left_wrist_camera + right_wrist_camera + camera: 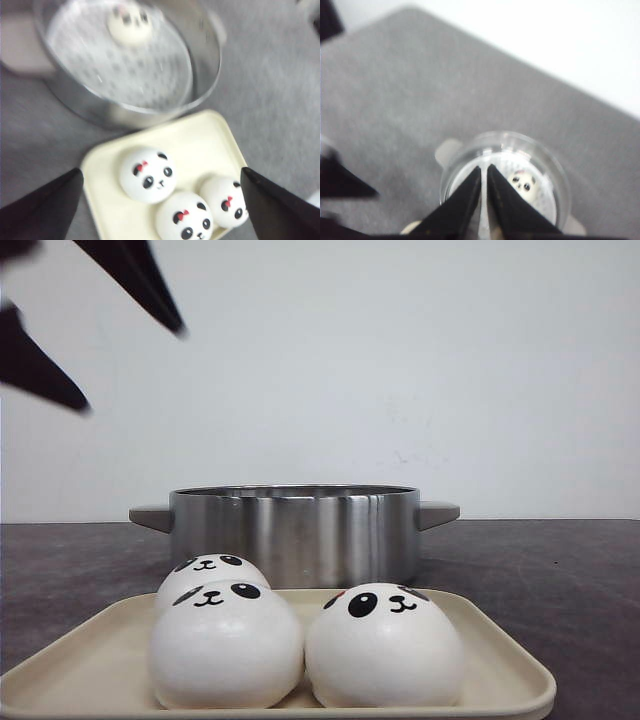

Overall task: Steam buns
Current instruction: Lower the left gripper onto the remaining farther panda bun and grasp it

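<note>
Nearest the camera, three panda-faced buns (226,645) sit close together on a cream tray (500,665) at the near edge of the dark tabletop (560,570): two in front, one behind on the left. A fourth bun (130,24) lies on the perforated floor of the steel pot (295,530) just beyond the tray. The left gripper (160,200) hangs above the tray, jaws spread wide and empty. The right gripper (484,195) hangs above the pot, jaws nearly closed, empty.
</note>
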You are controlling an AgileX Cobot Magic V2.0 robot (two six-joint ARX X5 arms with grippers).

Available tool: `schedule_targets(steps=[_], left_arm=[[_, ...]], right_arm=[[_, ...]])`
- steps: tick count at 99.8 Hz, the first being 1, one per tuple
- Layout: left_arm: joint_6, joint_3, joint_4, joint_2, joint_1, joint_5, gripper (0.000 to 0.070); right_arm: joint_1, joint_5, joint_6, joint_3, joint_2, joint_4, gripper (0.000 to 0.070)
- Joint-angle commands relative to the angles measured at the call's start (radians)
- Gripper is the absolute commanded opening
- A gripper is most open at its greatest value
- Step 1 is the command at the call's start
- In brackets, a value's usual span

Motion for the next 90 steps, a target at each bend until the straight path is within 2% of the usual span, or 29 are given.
schedule_targets(steps=[1, 21, 49, 64, 72, 79, 83, 88, 90], left_arm=[[-0.035, 0.011, 0.017, 0.071, -0.039, -0.002, 0.059], [-0.035, 0.012, 0.07, 0.275, -0.122, -0.044, 0.0589], [-0.063, 0.012, 0.167, 0.454, -0.136, -0.055, 0.0584], [-0.079, 0.012, 0.195, 0.508, -0.136, -0.058, 0.0527], [-0.082, 0.012, 0.189, 0.528, -0.136, -0.06, 0.0447], [-0.081, 0.012, 0.175, 0.534, -0.136, -0.07, 0.0332], [-0.081, 0.012, 0.169, 0.534, -0.136, -0.084, 0.0225], [-0.081, 0.012, 0.168, 0.533, -0.136, -0.084, 0.0026], [-0.082, 0.012, 0.168, 0.531, -0.136, -0.084, 0.0]], right_arm=[[0.041, 0.042, 0.037, 0.019, -0.019, -0.007, 0.0012], [0.07, 0.1, 0.071, 0.019, -0.095, -0.068, 0.0012], [0.071, 0.135, 0.119, 0.019, -0.129, -0.148, 0.0012], [0.071, 0.135, 0.134, 0.019, -0.129, -0.171, 0.0012], [0.071, 0.135, 0.144, 0.019, -0.129, -0.18, 0.0012], [0.071, 0.135, 0.145, 0.019, -0.129, -0.183, 0.0012], [0.071, 0.136, 0.145, 0.019, -0.129, -0.184, 0.0012], [0.071, 0.136, 0.145, 0.019, -0.129, -0.184, 0.0012], [0.071, 0.136, 0.145, 0.019, -0.129, -0.185, 0.0012]])
